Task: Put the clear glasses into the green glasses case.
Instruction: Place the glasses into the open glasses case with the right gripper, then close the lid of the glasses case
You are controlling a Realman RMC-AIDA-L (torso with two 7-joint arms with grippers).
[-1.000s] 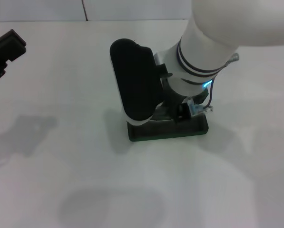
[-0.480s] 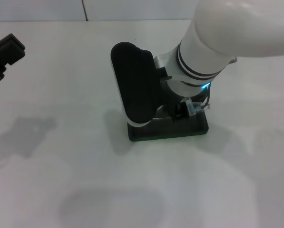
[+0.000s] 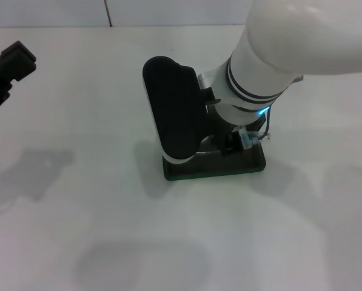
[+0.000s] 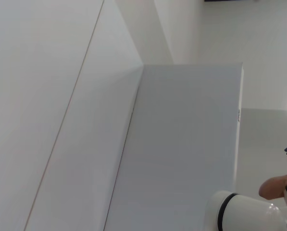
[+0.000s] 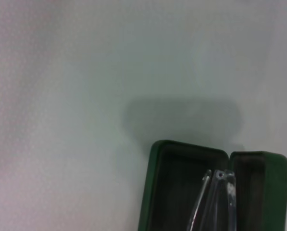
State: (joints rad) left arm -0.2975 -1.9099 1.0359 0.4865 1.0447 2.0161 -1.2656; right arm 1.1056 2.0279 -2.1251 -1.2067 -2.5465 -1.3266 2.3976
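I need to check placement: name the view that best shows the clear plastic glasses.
The right wrist view: the clear plastic glasses show over the open dark green glasses case. In the head view the right arm hides all but a clear sliver. The left wrist view shows none.

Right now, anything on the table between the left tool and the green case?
Nothing: in the head view, bare table separates the left tool from the green glasses case.

No text, label, brand or number can be read on anything here, in any view.
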